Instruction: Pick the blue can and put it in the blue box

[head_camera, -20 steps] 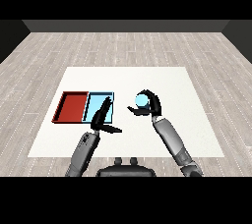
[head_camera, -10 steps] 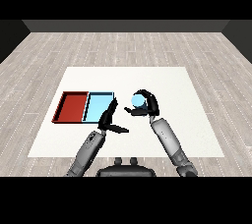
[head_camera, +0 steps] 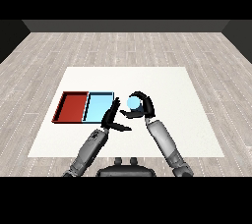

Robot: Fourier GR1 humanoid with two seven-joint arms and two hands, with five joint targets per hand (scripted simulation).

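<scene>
**Kid:** Where is the blue can (head_camera: 133,102) right now?

**Me:** It is in my right hand (head_camera: 140,107). My fingers and thumb curl round it. I think it is up off the white tabletop (head_camera: 167,85), just to the right of the blue box (head_camera: 98,106), but I cannot tell for sure.

**Kid:** So what do you do with it?

**Me:** I think I am about to pass it to my left hand. The can has to go a little way to my left, over the edge of the blue box, and then down inside it.

**Kid:** How do you do that well?

**Me:** I should keep the can standing straight up so it does not tip. I should lift it high enough to clear the wall of the box. Then I bring it down in the middle of the blue box and only then let my fingers go.

**Kid:** What is your other hand doing?

**Me:** My left hand (head_camera: 112,119) is open, with straight fingers, and it holds nothing. It sits between the can and the blue box, very near my right hand. I think it is coming to take the can, so I should bring my hands together and hand the can over first.

**Kid:** And the red box (head_camera: 72,107)?

**Me:** It touches the blue box on the far left side. I must stop before I get that far.
</scene>
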